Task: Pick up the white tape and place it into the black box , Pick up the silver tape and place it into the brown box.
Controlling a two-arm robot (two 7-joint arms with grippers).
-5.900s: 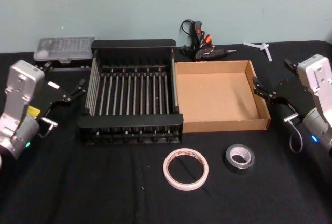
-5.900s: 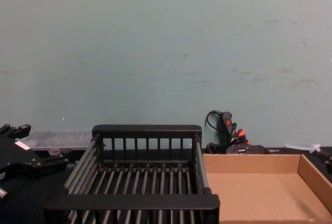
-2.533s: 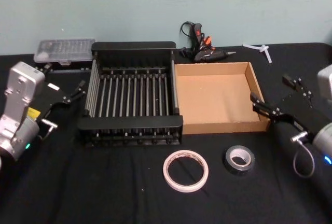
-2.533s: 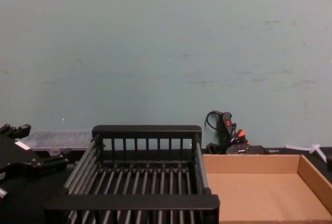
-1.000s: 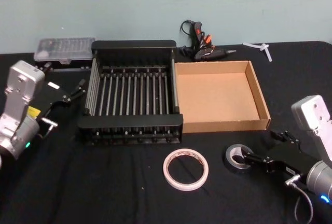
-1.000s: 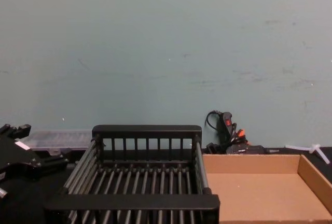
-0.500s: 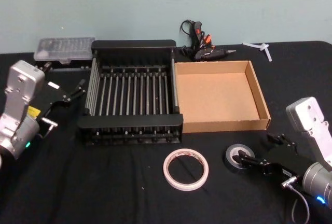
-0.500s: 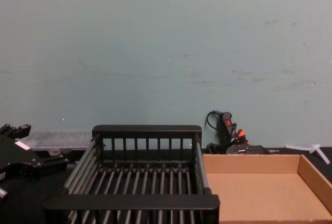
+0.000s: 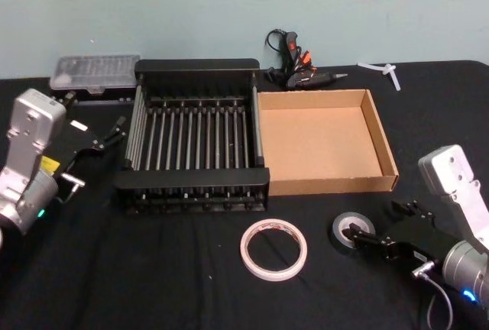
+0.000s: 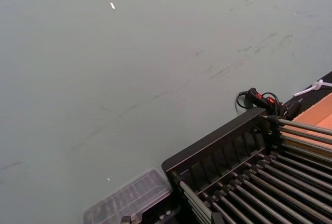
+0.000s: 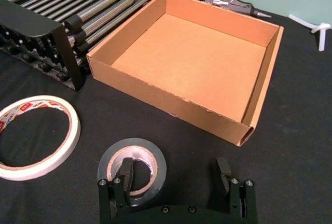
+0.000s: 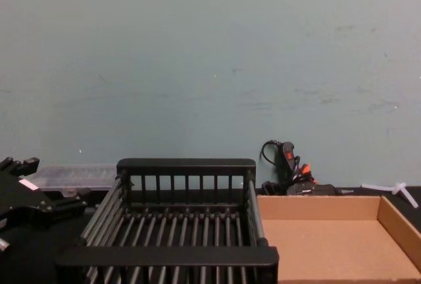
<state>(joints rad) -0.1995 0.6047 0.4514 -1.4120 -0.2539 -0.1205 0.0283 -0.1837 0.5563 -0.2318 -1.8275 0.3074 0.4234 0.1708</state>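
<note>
Right gripper (image 11: pixel 176 180) is sitting low over the tabletop (image 9: pixel 153 284), jaws spread wide, gripping nothing. One finger (image 11: pixel 126 169) is standing inside the core of the silver tape (image 11: pixel 132 164), the other well outside its rim, probably lined up to pinch the wall of the roll. Silver tape is lying flat near the brown box (image 9: pixel 321 143), just in front of it. White tape (image 9: pixel 273 249) is lying flat to its left, in front of the black box (image 9: pixel 195 135). Both boxes are empty. Left gripper (image 9: pixel 103 143) is idling left of the black box; its jaws are wide open.
</note>
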